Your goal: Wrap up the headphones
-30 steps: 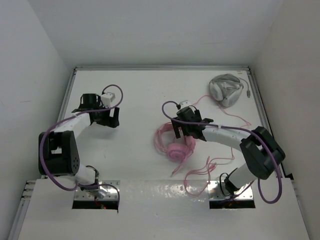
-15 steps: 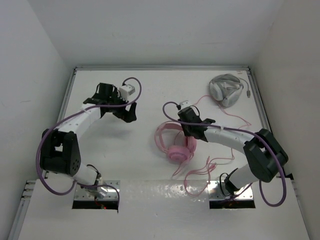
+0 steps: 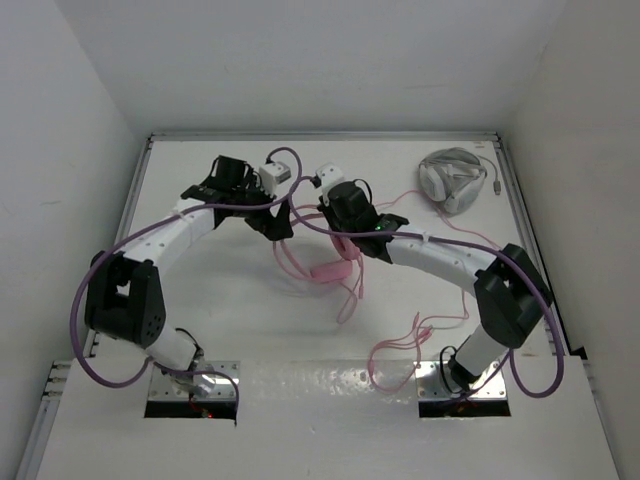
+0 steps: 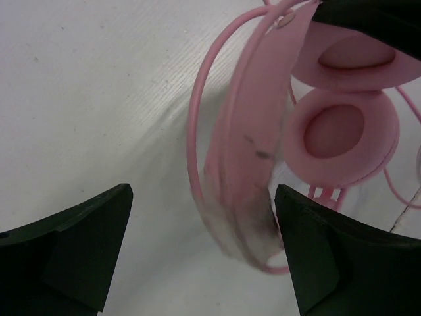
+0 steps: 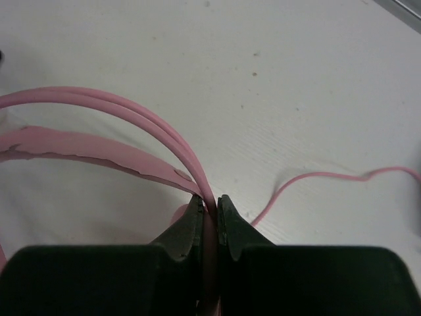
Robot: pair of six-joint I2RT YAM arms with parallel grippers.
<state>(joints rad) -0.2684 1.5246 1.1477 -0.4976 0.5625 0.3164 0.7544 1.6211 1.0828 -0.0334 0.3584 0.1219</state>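
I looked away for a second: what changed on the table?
The right hand, shut on the headband, lifted the pink headphones off the table and carried them farther back and left. The left hand swung right and now straddles the headband, open. The grey headphones stayed in the far right corner.

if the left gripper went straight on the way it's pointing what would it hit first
Most likely the headband of the pink headphones, which sits ahead between the open fingers of the left gripper; how far off is unclear.
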